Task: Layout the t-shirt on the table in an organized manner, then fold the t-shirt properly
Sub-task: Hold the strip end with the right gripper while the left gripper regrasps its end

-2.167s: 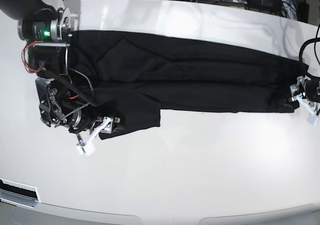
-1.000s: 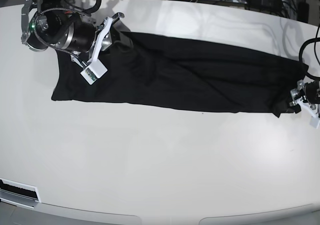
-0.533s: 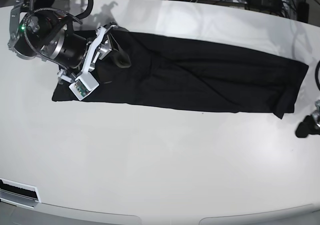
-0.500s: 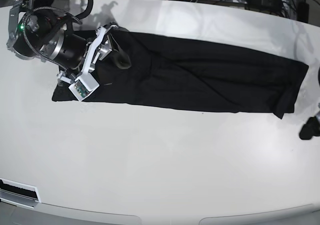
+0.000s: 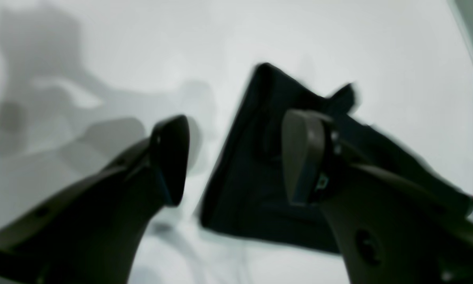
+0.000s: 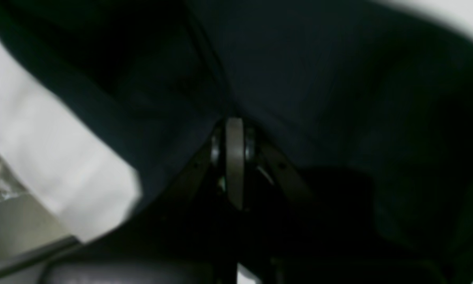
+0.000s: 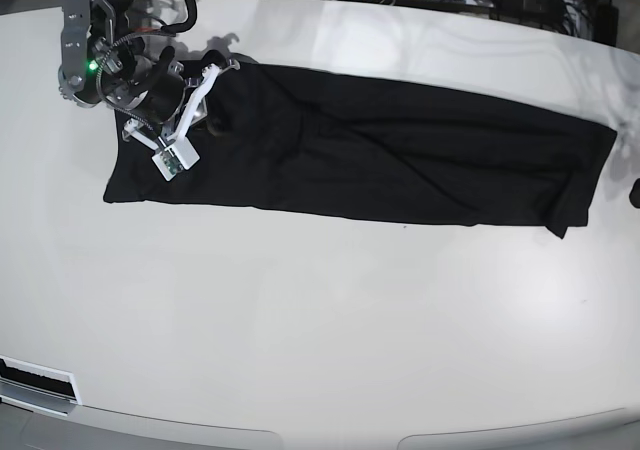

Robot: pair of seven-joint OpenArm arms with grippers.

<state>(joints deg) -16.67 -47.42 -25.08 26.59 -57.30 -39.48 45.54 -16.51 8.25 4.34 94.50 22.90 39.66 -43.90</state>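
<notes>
Your base view looks down from high above the table. Both wrist views sit close: the left faces the shirt corner, the right hovers above the same shirt.

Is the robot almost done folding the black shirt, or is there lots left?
Partly done. The t-shirt already lies on the table as a long narrow band, folded lengthwise. Now the right gripper is shut, raised above the cloth at one end; whether it pinches fabric is unclear. The left gripper is open and off the shirt. Folding the band shorter seems left.
</notes>
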